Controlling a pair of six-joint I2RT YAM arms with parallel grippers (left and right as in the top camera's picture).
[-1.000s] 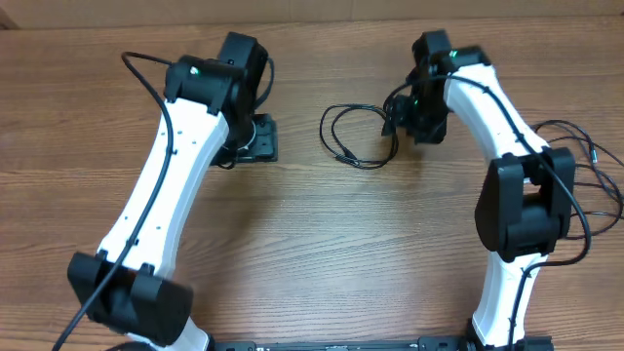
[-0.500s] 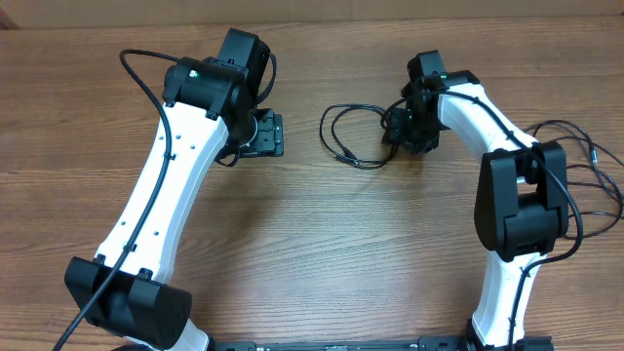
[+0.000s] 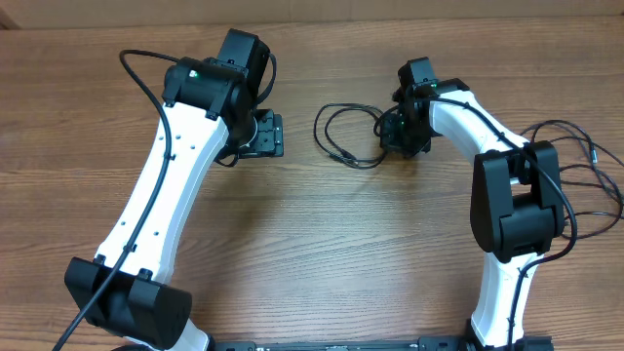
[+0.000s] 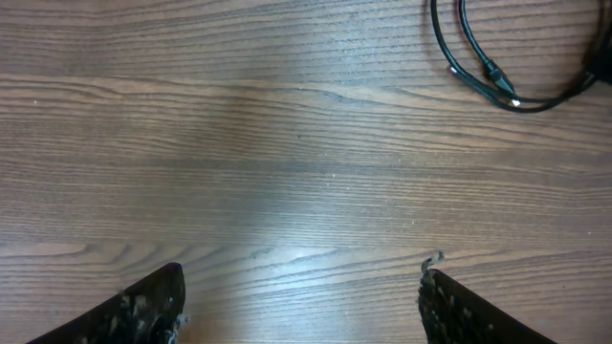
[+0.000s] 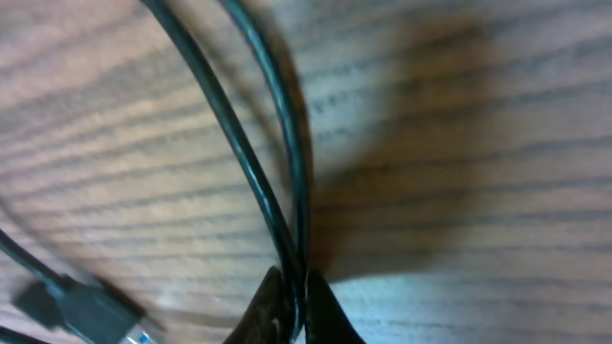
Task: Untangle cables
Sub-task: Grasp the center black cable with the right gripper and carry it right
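Right tool pinching cables, left tool spread above table

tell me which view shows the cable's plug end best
Left wrist: the plug end lies sharp and unobstructed, upper right. Right wrist shows it blurred, lower left; overhead, only a tiny speck.

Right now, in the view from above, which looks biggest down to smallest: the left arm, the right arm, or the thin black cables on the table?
1. left arm, stretched out longest
2. right arm, folded shorter, though nearly alike
3. cables, a small thin loop
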